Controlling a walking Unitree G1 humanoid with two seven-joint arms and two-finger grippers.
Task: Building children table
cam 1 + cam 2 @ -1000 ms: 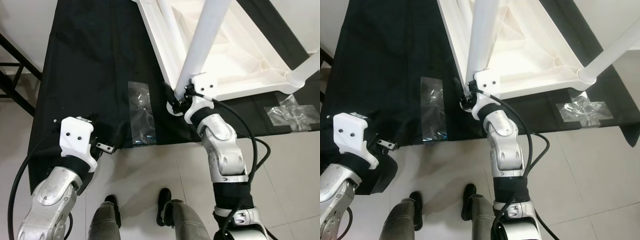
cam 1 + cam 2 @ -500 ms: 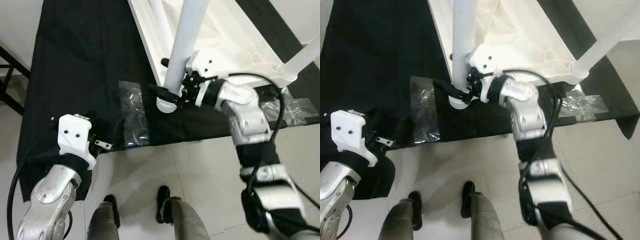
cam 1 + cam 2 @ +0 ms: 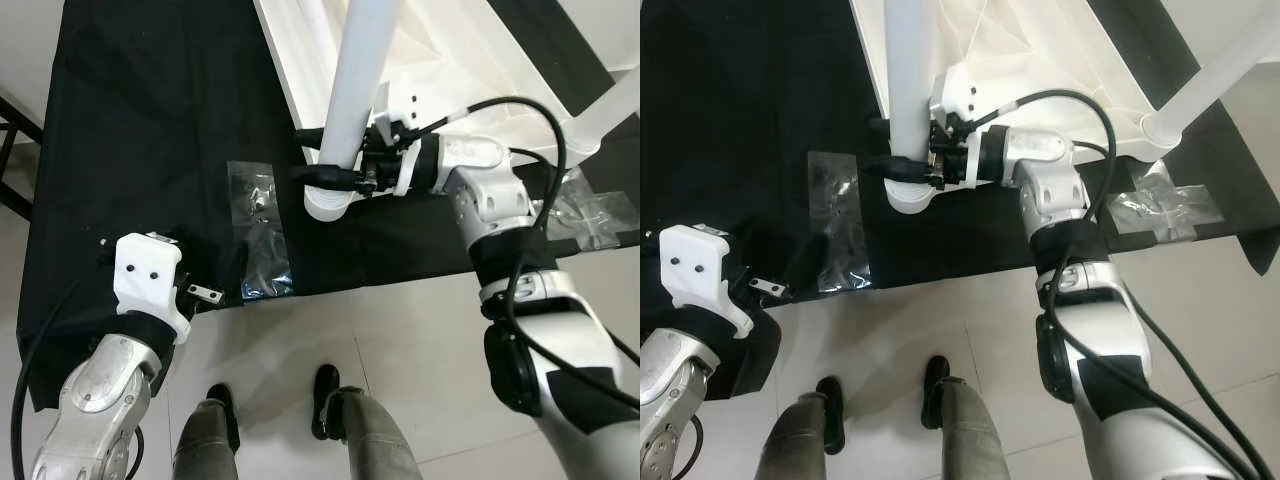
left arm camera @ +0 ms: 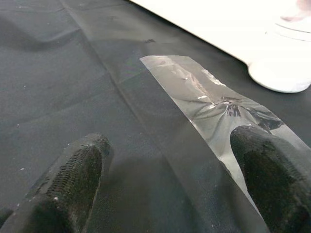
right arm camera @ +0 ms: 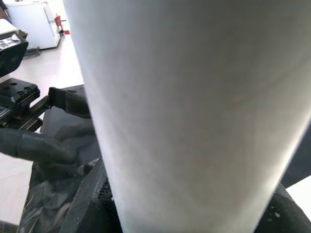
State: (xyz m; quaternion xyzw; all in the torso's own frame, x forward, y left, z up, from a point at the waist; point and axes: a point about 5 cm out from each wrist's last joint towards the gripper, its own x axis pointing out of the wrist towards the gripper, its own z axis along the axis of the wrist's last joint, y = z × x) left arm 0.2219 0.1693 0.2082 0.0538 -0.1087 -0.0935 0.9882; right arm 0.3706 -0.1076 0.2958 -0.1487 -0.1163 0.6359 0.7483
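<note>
White table leg point(image 3: 358, 95) stands steeply over the black mat point(image 3: 150, 130), its foot in a corner of the inverted tabletop point(image 3: 1060, 70). My right gripper point(image 3: 330, 174) is clamped across it near the foot; its long axis runs up and away. My left gripper point(image 4: 170, 179) hovers apart, fingers spread, over one of two clear tape strips. Two legs visible.

Smooth white table leg point(image 3: 352, 90) — matt black cloth point(image 3: 160, 120)

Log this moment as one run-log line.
right gripper: shut on white table leg | left gripper: open over clear tape | surface: black cloth
</note>
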